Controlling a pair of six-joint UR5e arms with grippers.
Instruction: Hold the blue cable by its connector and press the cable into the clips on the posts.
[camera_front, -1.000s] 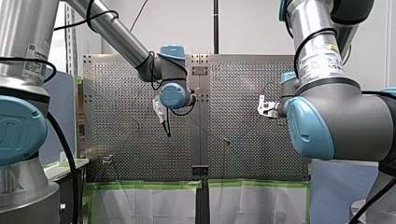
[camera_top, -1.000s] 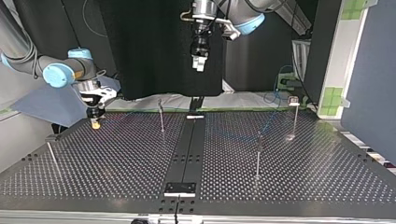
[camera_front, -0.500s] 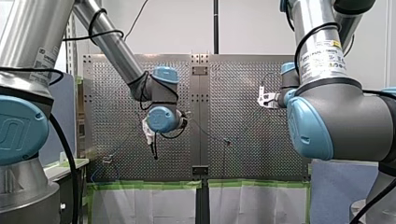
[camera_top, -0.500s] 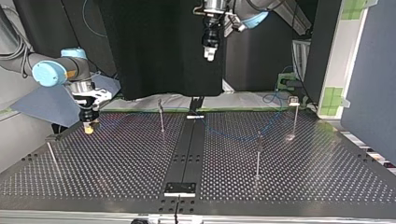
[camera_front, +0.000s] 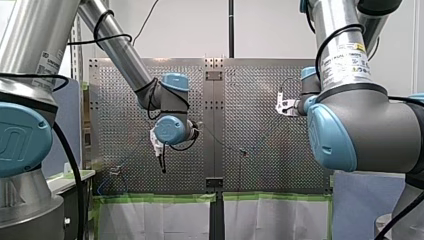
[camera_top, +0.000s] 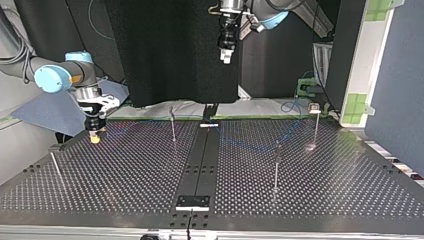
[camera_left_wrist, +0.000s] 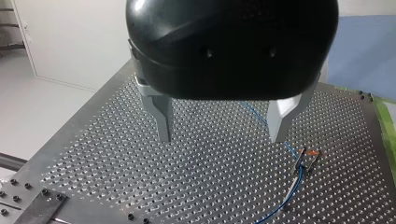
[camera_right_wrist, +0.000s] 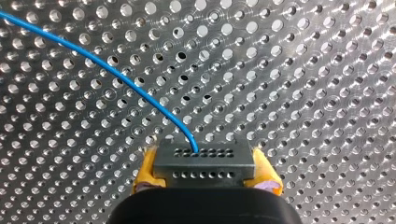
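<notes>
At the top view's left, my right gripper (camera_top: 94, 135): low over the perforated table (camera_top: 125, 175), near its far corner, clamped on the connector (camera_right_wrist: 204, 164).
Connector: dark block with rows of small holes, held between the yellow pads (camera_right_wrist: 145, 171), just above the table.
Cable route: the blue cable (camera_right_wrist: 107, 70) leaves the connector's upper row of holes and runs off ahead of the gripper, over the table.
My left gripper (camera_left_wrist: 221, 136): fingers spread wide, holding nothing, high above the table.
Clip post (camera_left_wrist: 306, 158): on the table ahead of the left gripper, just outside one finger; the cable passes at its head.
Step in hand (judgement): lining the cable up with the clips on the posts (camera_top: 276, 167).
Procedure (judgement): keep the clamp square on the connector. Hold light tension so the cable runs straight. Bring it over a clip's mouth and press down along the post's axis. A side pull could bend the thin posts.
Not resolvable: whether any clip already holds the cable. Its course between the posts is faint in the top view. In the front view my right gripper is mostly hidden behind its own arm.
</notes>
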